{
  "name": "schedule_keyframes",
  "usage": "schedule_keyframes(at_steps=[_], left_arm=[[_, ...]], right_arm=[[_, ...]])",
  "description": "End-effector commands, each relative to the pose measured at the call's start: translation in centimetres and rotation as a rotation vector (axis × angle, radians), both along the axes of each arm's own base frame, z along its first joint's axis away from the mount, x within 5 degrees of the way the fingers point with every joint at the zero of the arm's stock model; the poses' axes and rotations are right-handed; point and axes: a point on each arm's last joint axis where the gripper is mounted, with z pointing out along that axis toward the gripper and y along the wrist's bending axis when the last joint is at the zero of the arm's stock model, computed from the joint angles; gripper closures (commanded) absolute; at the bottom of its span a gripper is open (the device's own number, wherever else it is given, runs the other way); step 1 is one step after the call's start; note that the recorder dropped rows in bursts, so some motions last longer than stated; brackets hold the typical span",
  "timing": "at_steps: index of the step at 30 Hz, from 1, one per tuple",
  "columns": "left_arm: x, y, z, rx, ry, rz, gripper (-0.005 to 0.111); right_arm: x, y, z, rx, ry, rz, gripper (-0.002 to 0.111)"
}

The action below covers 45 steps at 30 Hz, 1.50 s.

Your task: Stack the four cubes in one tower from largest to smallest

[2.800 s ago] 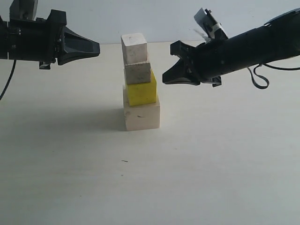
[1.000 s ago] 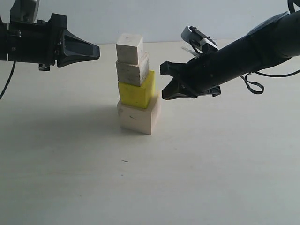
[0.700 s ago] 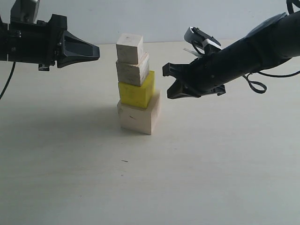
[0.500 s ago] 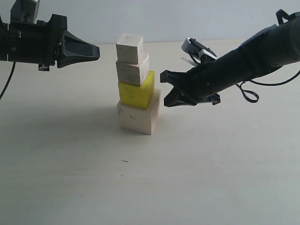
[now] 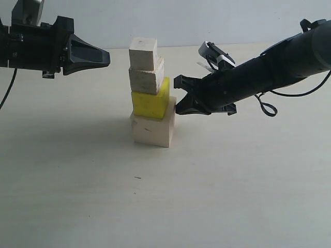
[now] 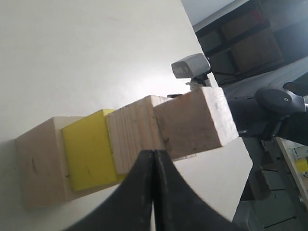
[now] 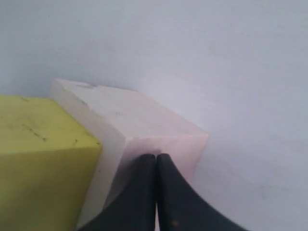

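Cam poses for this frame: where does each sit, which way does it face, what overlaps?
Exterior: off the arms, low, side-on to the tower; left gripper and right gripper show.
Left wrist: on the left arm, looking past its shut jaws at the whole tower; right arm beyond.
Right wrist: close behind its shut jaws, on the large pale wood cube and yellow cube.
Shared: all see those two cubes.

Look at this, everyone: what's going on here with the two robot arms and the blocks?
Four cubes stand in one slightly crooked tower: a large pale wood cube at the bottom, then a bright yellow cube, a grainy grey-tan wood cube and a tiny pale wood cube on top. The right end effector, shut, has its tip at the large cube's upper edge, apparently touching it. The left end effector, shut, hovers beside the top cube, apart from it.
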Motion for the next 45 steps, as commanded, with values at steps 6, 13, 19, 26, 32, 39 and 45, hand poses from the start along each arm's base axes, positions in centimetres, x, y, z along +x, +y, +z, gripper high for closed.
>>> schedule_keyframes(at_steps=[6, 13, 19, 26, 32, 39, 45], left_arm=[[-0.3, -0.2, 0.2, -0.012, 0.0, -0.015, 0.107], [-0.4, -0.3, 0.2, -0.021, 0.002, -0.024, 0.107], [-0.4, -0.3, 0.3, -0.024, 0.003, -0.029, 0.107], [-0.4, -0.3, 0.3, -0.032, 0.004, -0.026, 0.107], [-0.4, -0.3, 0.3, -0.034, 0.004, -0.029, 0.107], [-0.4, -0.4, 0.4, -0.036, 0.003, -0.03, 0.107], [-0.6, 0.2, 1.5, -0.023, -0.048, -0.002, 0.107]], right_arm=[[0.5, 0.1, 0.5, 0.029, -0.043, -0.004, 0.108], [0.5, 0.2, 0.6, 0.034, -0.058, 0.0, 0.108], [0.6, 0.2, 0.6, 0.033, -0.074, 0.009, 0.108], [0.6, 0.2, 0.6, 0.037, -0.088, 0.022, 0.108], [0.6, 0.4, 0.8, 0.058, -0.096, 0.021, 0.108], [0.5, 0.3, 0.8, 0.042, -0.097, 0.043, 0.108], [0.3, -0.2, 2.8, -0.015, -0.164, 0.043, 0.108]])
